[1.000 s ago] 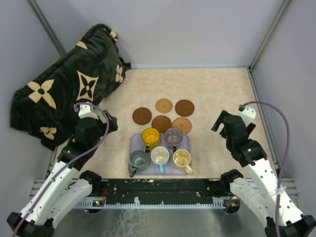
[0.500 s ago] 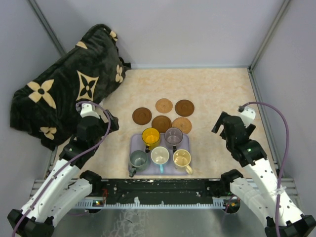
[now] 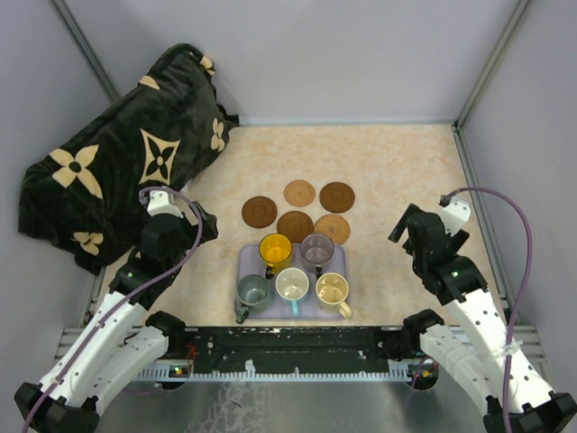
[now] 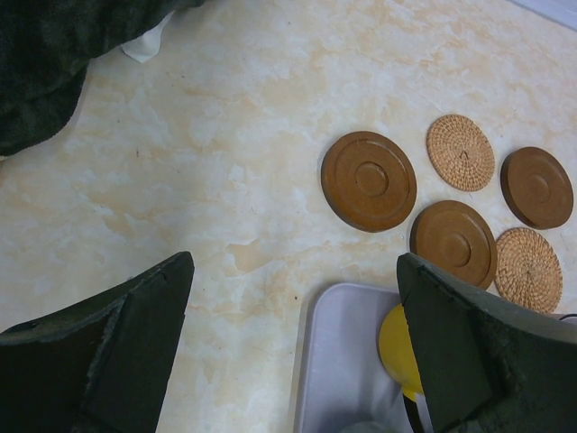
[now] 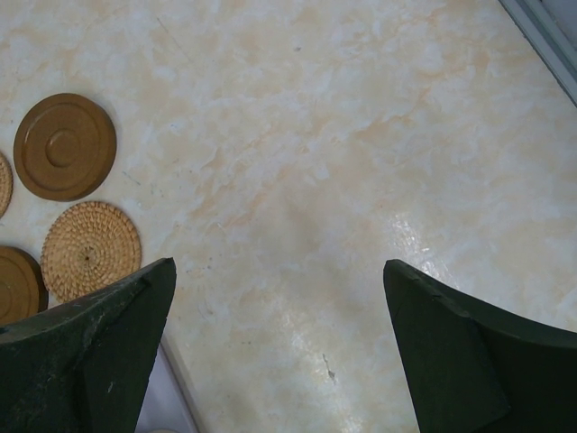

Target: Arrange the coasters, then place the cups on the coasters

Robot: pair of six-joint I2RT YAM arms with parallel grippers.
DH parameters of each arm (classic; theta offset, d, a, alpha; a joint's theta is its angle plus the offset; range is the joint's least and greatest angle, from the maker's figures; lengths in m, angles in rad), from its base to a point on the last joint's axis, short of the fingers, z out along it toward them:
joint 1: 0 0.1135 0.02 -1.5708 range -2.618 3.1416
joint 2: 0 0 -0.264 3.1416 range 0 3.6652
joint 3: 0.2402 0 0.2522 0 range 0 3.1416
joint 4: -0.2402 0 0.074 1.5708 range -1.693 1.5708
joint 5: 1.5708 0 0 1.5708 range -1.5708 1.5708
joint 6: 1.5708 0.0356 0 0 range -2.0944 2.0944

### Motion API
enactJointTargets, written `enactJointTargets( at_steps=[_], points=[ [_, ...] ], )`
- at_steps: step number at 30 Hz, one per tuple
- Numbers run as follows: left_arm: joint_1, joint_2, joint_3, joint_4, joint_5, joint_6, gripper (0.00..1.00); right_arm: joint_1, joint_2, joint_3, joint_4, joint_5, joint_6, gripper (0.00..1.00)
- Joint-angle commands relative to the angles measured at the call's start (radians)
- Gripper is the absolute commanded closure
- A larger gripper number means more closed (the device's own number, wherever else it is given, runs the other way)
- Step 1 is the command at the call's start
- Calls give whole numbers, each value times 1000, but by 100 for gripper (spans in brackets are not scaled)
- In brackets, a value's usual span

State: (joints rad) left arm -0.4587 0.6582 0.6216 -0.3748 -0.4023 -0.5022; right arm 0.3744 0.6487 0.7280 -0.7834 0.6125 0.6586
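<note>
A beige marbled table (image 3: 397,171) fills the floor between plain grey walls (image 3: 343,54). At the far left a dark plush blanket (image 3: 126,153) with tan flower motifs lies bunched, spilling over the table's left edge. A lavender rectangular tray (image 3: 246,262) sits near centre, close to the black rail (image 3: 288,343).

In the left wrist view the lavender tray (image 4: 347,361) runs off the bottom edge. The yellow mug (image 4: 397,347) shows there only as a sliver, and the dark blanket (image 4: 36,72) is cut by the top left corner. In the right wrist view the left edge clips two discs: the woven coaster (image 5: 4,185) down to a thin sliver, and the dark coaster (image 5: 13,284) to about half.
</note>
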Motion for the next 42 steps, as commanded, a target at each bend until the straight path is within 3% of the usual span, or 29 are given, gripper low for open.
enactJointTargets(
  at_steps=[1, 12, 21, 27, 33, 36, 37, 42],
  points=[
    [-1, -28, -18, 31, -2, -14, 0, -5, 3, 27, 11, 13, 33, 1],
    [-2, 90, -69, 231, 51, 12, 0, -5, 82, 19, 274, -200, -157, 1],
    [-2, 243, -96, 352, 115, -28, 0, -5, 347, 61, 426, -305, -218, 3],
    [-3, 284, -115, 374, 131, -33, 1, -5, 497, 74, 525, -382, -243, 41],
    [-1, 294, -140, 373, 136, -37, 0, -5, 652, 91, 629, -539, -261, 61],
    [-2, 298, -154, 377, 135, -42, 0, -4, 726, 122, 653, -607, -273, 89],
    [-3, 300, -157, 380, 137, -44, 0, -1, 748, 135, 656, -621, -275, 93],
    [0, 315, -167, 394, 142, -48, 1, 31, 833, 172, 664, -652, -282, 93]
  ],
)
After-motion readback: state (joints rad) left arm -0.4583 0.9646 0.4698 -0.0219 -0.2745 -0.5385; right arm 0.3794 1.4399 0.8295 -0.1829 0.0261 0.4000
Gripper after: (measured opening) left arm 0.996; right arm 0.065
